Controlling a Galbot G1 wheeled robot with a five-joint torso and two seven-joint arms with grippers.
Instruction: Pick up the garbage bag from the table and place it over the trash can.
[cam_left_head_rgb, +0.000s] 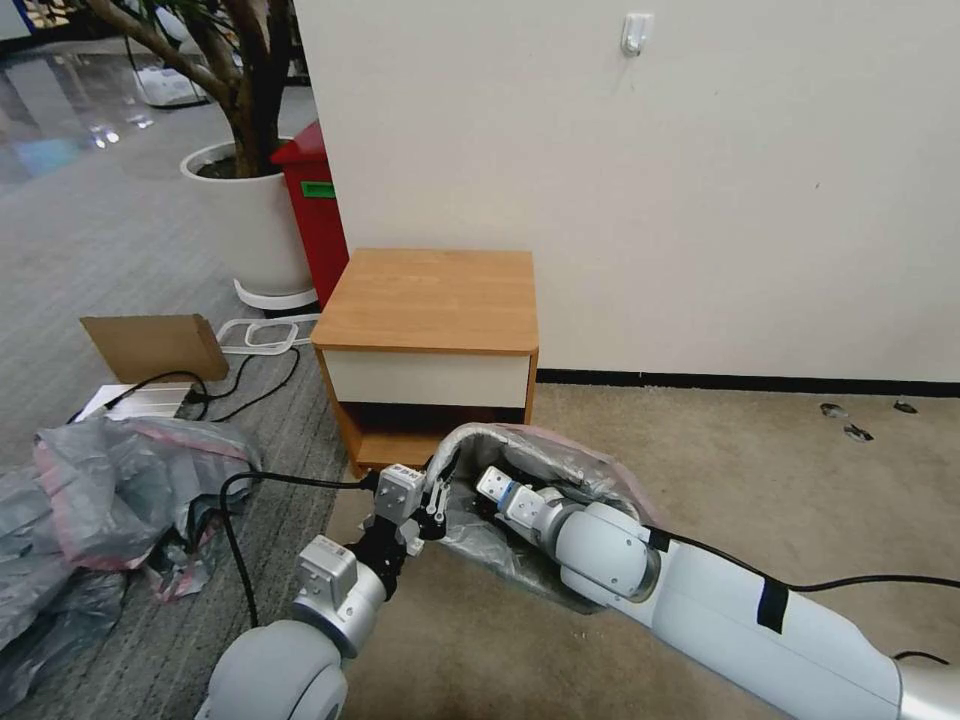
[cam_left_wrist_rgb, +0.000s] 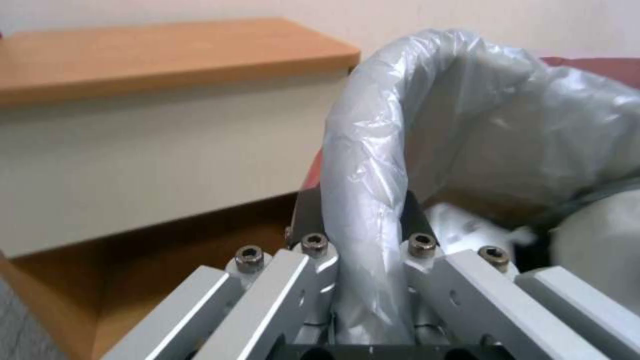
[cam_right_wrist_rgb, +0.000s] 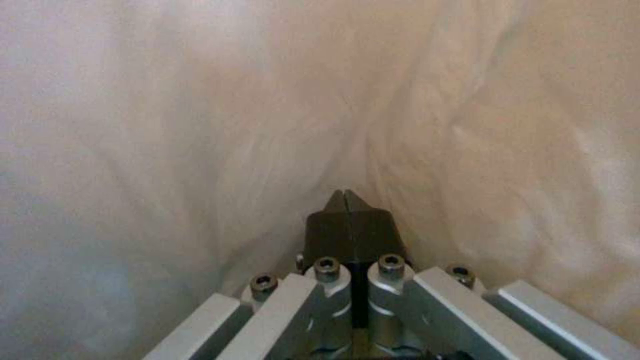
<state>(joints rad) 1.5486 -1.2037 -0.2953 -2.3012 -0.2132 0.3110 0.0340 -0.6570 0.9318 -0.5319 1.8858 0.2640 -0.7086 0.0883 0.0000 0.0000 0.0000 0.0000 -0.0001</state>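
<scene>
The garbage bag (cam_left_head_rgb: 560, 455), grey and crinkled with a pink rim, is spread over a bin-shaped form on the floor just in front of the table (cam_left_head_rgb: 430, 300). The trash can itself is hidden under the plastic. My left gripper (cam_left_head_rgb: 432, 500) is at the bag's near left edge. In the left wrist view it (cam_left_wrist_rgb: 360, 220) is shut on a rounded, bag-covered rim (cam_left_wrist_rgb: 373, 165), with the table (cam_left_wrist_rgb: 167, 55) behind. My right arm (cam_left_head_rgb: 600, 545) reaches into the bag's mouth. The right gripper (cam_right_wrist_rgb: 345, 197) is shut with nothing held, and its tips press against the bag's inner wall (cam_right_wrist_rgb: 200, 125).
A heap of grey-pink bags (cam_left_head_rgb: 100, 490) lies on the floor at the left, with a cable (cam_left_head_rgb: 240, 540) running past it. Cardboard (cam_left_head_rgb: 155, 345), a white plant pot (cam_left_head_rgb: 255, 225) and a red cabinet (cam_left_head_rgb: 315, 210) stand left of the table. The wall (cam_left_head_rgb: 700, 200) is close behind it. Beige carpet (cam_left_head_rgb: 780, 480) is open at the right.
</scene>
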